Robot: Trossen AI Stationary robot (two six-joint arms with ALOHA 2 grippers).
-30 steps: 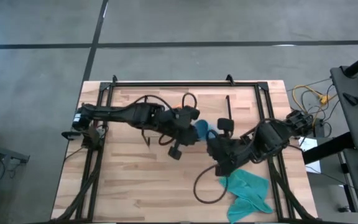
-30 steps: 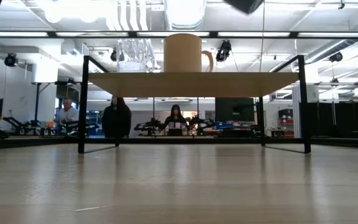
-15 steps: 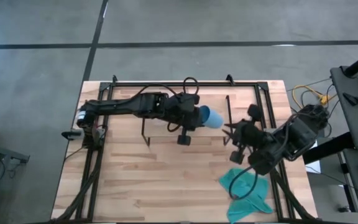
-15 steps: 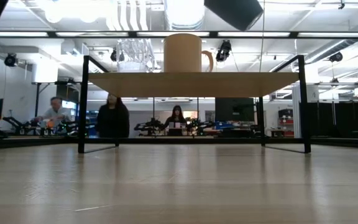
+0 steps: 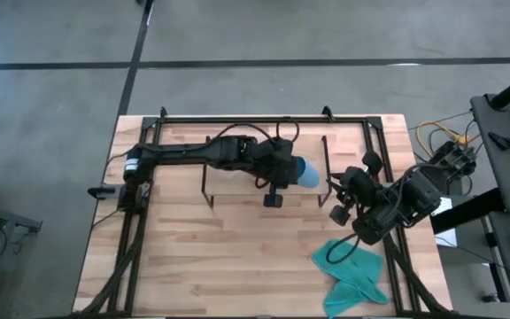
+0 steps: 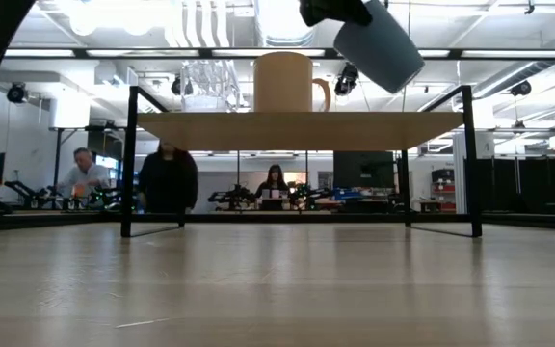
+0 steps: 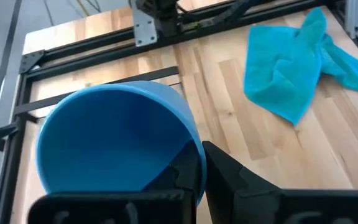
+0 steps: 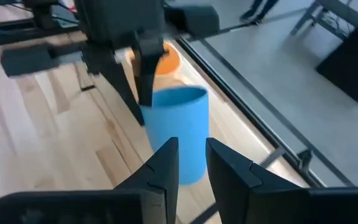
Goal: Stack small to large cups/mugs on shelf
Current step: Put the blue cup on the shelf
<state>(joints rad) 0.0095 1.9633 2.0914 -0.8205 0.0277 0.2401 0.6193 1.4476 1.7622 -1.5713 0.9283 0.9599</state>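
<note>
1. the left claw pinches the blue cup by its rim — held tilted in the air above the shelf.
2. beside that claw, the orange mug and clear glass cup stand on the shelf.
3. the right claw hangs off to the side, fingers slightly spread — teal cloth on the tabletop near it.

My left gripper is black, the cup in it plain blue; the mug orange, cloth teal, worktop pale wood.
</note>
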